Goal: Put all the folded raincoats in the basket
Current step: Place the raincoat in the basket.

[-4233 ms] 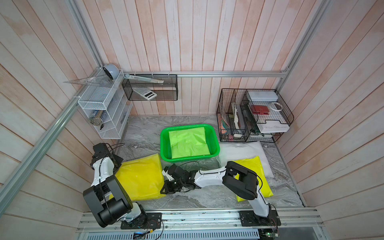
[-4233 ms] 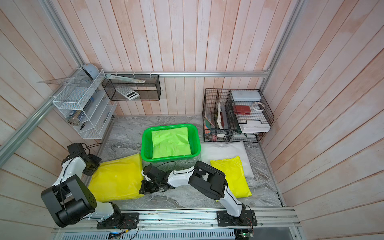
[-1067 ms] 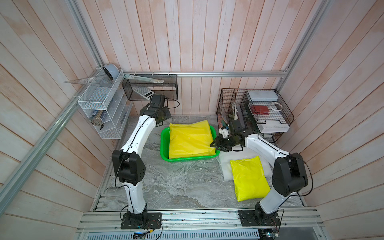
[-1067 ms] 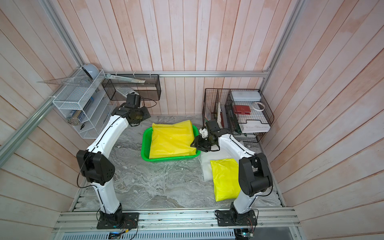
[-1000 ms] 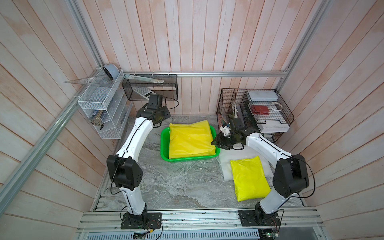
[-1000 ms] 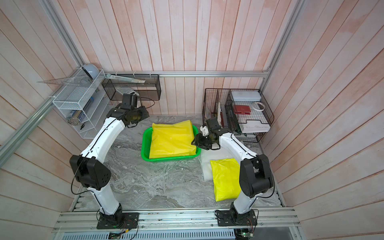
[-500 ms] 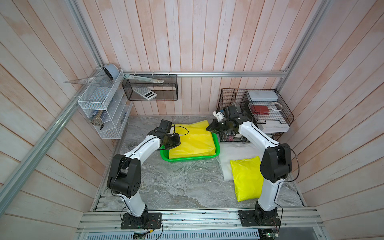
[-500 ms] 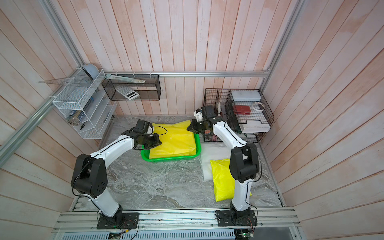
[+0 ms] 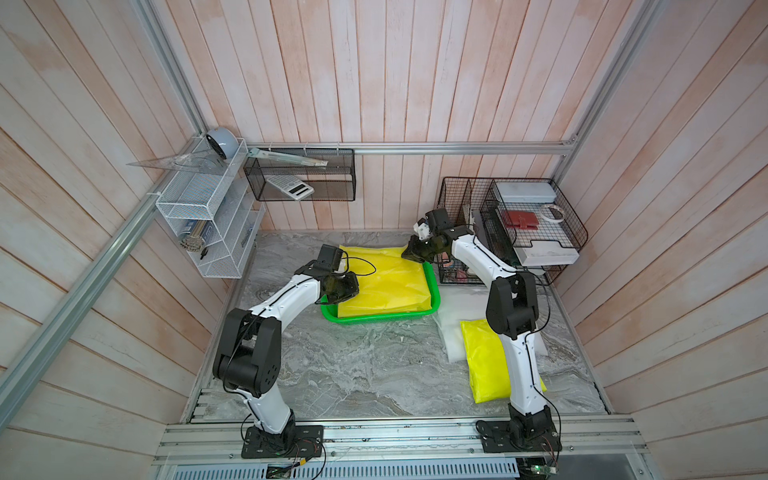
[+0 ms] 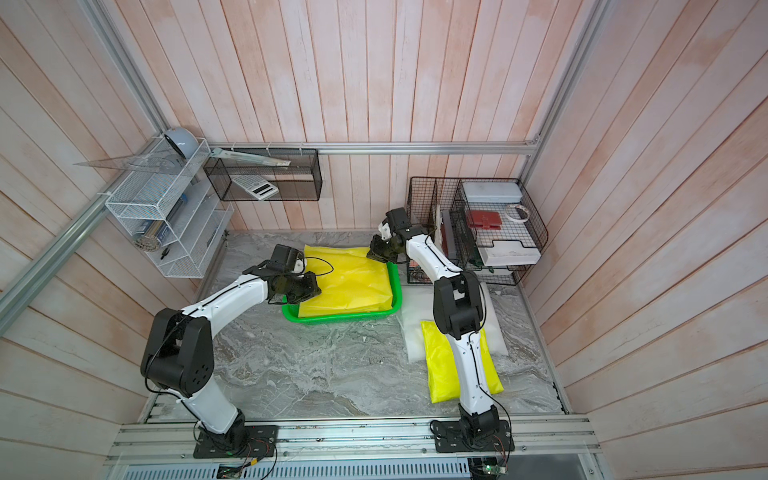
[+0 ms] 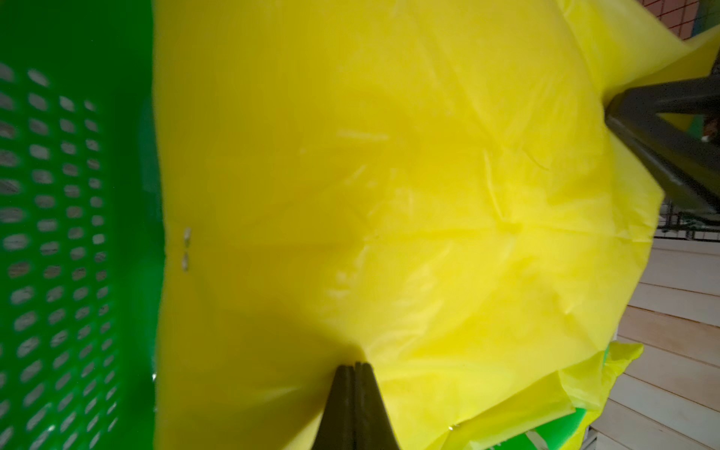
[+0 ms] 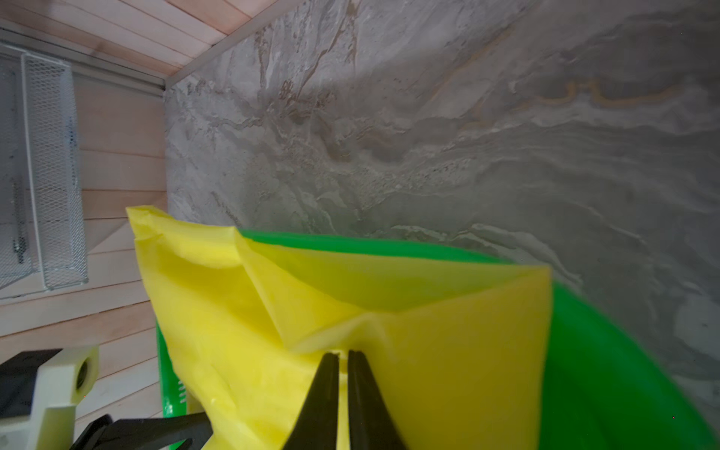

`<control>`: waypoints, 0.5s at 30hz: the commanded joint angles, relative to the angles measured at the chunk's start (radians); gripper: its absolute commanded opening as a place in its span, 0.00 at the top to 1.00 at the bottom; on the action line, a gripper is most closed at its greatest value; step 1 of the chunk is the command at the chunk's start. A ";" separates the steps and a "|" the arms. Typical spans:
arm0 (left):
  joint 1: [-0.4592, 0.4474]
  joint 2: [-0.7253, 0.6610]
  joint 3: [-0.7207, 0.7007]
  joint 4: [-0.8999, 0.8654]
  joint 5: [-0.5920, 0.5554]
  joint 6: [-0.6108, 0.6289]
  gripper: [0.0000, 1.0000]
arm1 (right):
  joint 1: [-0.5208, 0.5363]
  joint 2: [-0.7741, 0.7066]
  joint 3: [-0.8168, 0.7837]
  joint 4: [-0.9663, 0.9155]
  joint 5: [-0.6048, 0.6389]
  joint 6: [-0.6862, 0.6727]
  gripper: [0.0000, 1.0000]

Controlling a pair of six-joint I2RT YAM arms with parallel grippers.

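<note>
Centre frame in both top views, the folded raincoat (image 9: 386,282) lies in the green basket (image 9: 374,318) and hides its far rim. The left gripper (image 9: 347,289) meets the raincoat's left edge, and the right gripper (image 9: 409,255) meets its upper right corner.

Low in the left wrist view, the left gripper (image 11: 354,366) is pressed together on puckered yellow plastic.

Low in the right wrist view, the right gripper (image 12: 343,354) is almost together, nipping a fold of the raincoat above the basket.

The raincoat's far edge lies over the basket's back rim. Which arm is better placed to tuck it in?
Probably right. The right gripper pinches the raincoat at its far corner, over the basket rim; the left gripper grips its near-left edge, farther off.
</note>
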 commanded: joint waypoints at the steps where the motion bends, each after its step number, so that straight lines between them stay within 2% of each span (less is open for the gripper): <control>1: 0.003 -0.030 -0.024 0.001 -0.028 0.025 0.97 | -0.015 0.026 0.024 -0.080 0.112 -0.015 0.87; 5: 0.003 -0.034 -0.034 -0.002 -0.030 0.027 0.97 | -0.015 0.036 0.027 -0.087 0.134 -0.030 0.87; 10: 0.002 -0.063 -0.023 -0.012 -0.028 0.022 0.95 | -0.011 0.003 0.037 -0.074 0.083 -0.059 0.87; 13: 0.004 -0.100 0.026 -0.046 -0.030 0.026 0.88 | -0.005 -0.067 0.047 -0.099 0.107 -0.092 0.80; 15: 0.003 -0.128 0.065 -0.077 -0.037 0.027 0.79 | -0.005 -0.124 0.039 -0.125 0.126 -0.106 0.71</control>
